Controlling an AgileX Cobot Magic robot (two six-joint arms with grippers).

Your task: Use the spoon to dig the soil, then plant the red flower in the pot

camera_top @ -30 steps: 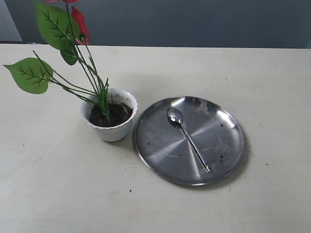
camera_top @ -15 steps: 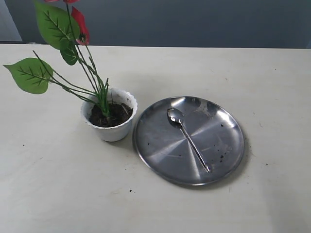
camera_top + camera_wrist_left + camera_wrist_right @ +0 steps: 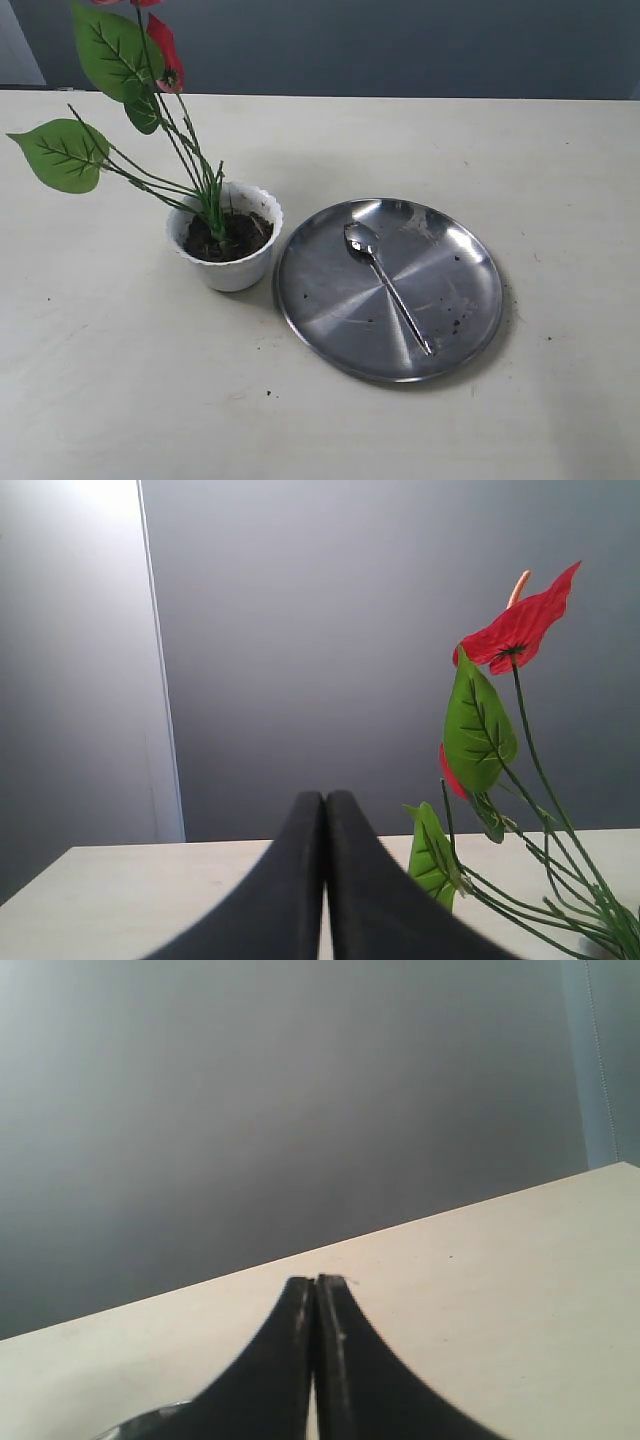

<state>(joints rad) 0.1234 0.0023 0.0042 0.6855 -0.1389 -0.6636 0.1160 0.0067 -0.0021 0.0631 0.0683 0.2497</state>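
Observation:
The white scalloped pot (image 3: 229,262) stands left of centre on the table, with dark soil (image 3: 240,236) inside it. The red flower (image 3: 166,52) stands in that soil, its green stems leaning up and to the left. The silver spoon (image 3: 385,283) lies loose on the steel plate (image 3: 470,300). Neither gripper shows in the exterior view. In the left wrist view my left gripper (image 3: 324,798) is shut and empty, with the red flower (image 3: 520,628) off to one side. My right gripper (image 3: 315,1282) is shut and empty above the table.
The round steel plate carries a few dark soil crumbs (image 3: 455,318) and sits right beside the pot. A sliver of the plate's rim (image 3: 140,1422) shows in the right wrist view. A grey wall (image 3: 400,45) rises behind the table's far edge.

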